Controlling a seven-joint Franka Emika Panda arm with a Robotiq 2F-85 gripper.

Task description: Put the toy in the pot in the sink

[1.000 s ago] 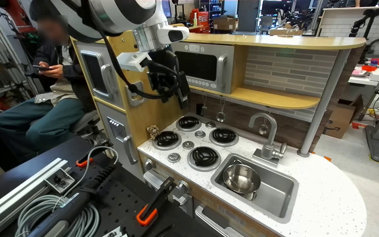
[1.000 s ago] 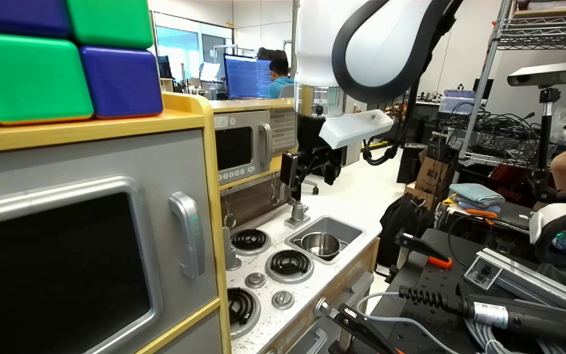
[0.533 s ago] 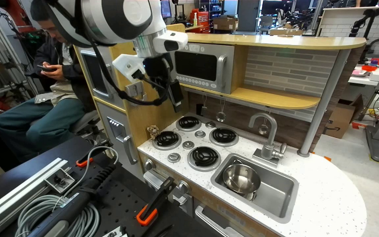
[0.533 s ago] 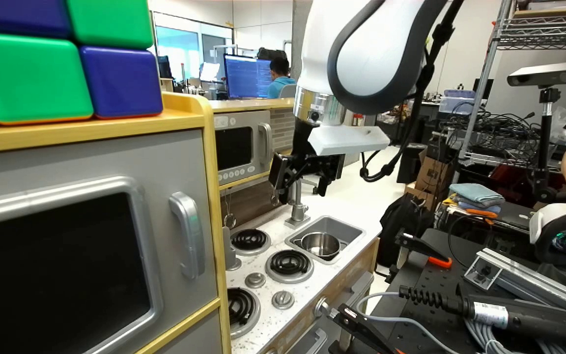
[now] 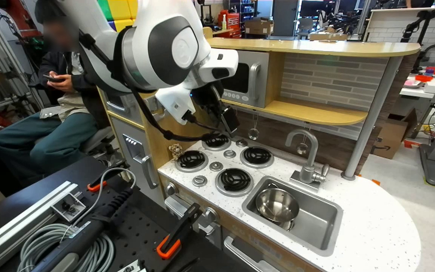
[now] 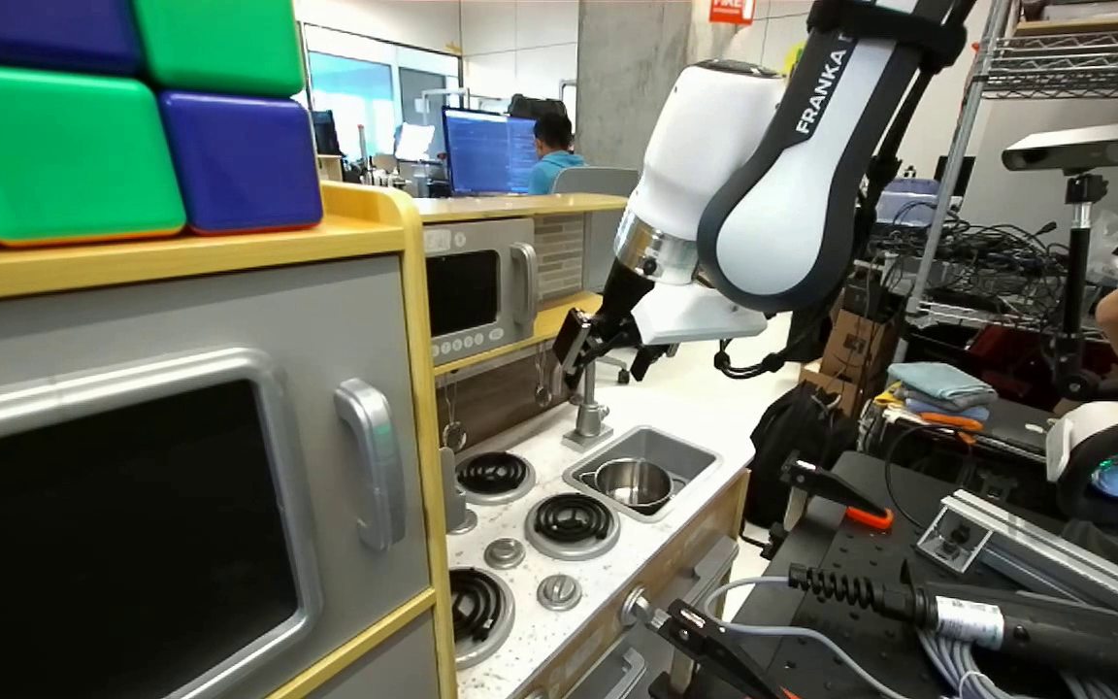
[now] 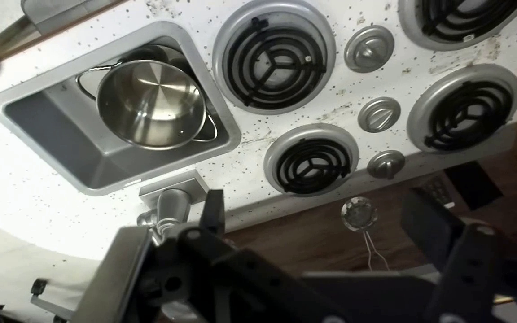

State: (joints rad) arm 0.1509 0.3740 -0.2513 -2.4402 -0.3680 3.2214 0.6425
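pot (image 7: pixel 151 105) in sink (image 7: pixel 61 130); arm (image 6: pixel 802 209) lettered "franka"; red sign (image 6: pixel 732 12), "fire".

In the wrist view, a round hanging thing (image 7: pixel 359 214) shows between the fingers (image 7: pixel 430 229), and four black burners (image 7: pixel 275 67) show above them.

The speckled countertop (image 5: pixel 376 223) carries burners (image 5: pixel 235 180) and knobs (image 5: pixel 199 181).

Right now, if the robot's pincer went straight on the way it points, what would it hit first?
The pincer would probably meet the back burner nearest the tap; depth is unclear, so perhaps the counter beside it.
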